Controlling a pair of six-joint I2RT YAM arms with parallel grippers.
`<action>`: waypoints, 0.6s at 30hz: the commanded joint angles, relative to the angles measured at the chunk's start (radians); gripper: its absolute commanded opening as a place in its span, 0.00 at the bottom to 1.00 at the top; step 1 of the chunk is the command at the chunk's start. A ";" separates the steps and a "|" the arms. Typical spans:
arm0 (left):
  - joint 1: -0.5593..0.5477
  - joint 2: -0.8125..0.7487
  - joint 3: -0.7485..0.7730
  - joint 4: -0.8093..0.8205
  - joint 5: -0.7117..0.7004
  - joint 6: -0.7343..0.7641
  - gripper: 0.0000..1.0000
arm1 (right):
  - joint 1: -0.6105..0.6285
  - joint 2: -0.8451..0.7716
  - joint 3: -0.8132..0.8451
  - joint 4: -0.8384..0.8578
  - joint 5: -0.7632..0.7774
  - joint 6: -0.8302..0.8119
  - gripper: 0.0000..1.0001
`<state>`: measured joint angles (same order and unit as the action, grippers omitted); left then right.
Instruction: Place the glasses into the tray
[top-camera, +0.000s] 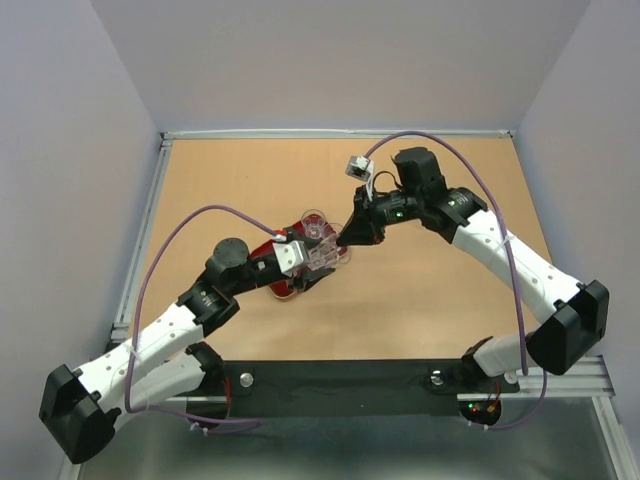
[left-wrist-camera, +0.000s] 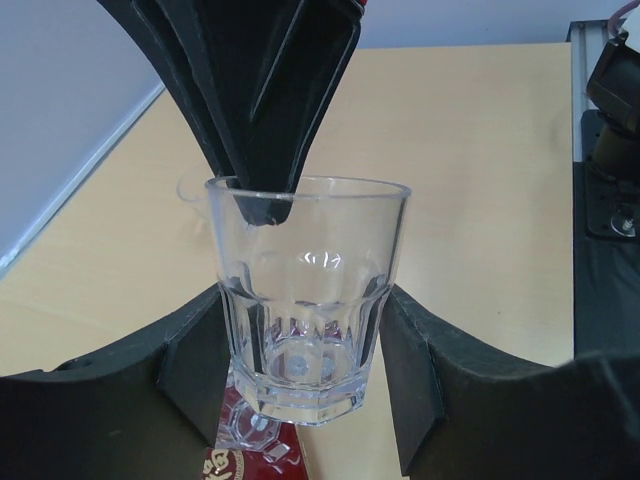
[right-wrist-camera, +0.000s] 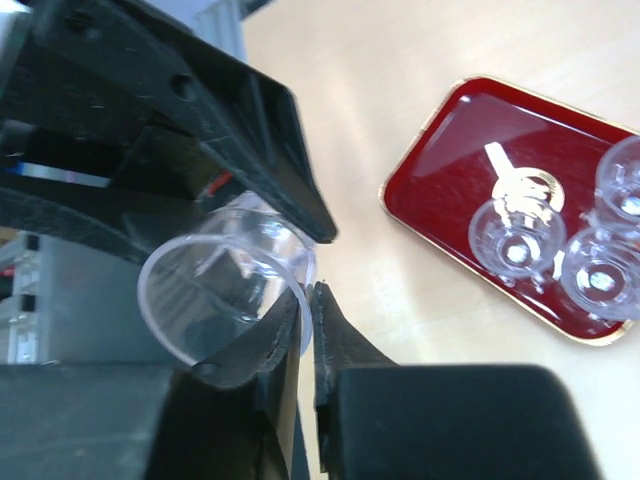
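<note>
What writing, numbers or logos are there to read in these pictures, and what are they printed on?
No readable words or numbers in any view.
Gold emblem on the dark red tray: a design only, no letters I can make out.
Gold marks at the picture's edge below the held glass: cut off, unreadable.

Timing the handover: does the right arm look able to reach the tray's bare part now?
Probably yes. The right claw pinches the held glass by its rim beside the tray, one end bare, three glasses crowding the other. The left claw, flanking that glass, must release first.
</note>
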<state>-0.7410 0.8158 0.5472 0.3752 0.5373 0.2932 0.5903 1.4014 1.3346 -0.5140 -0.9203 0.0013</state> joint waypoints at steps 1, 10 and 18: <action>-0.006 -0.004 0.010 0.091 -0.026 -0.008 0.02 | 0.043 0.007 0.063 -0.087 0.113 -0.107 0.05; -0.006 -0.044 -0.007 0.105 -0.049 -0.043 0.48 | 0.043 0.025 0.170 -0.130 0.132 -0.198 0.00; -0.006 -0.119 -0.030 0.094 -0.083 -0.037 0.99 | 0.043 0.041 0.210 -0.142 0.120 -0.224 0.00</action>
<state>-0.7410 0.7448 0.5308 0.4156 0.4812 0.2607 0.6300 1.4353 1.4788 -0.6521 -0.7963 -0.1802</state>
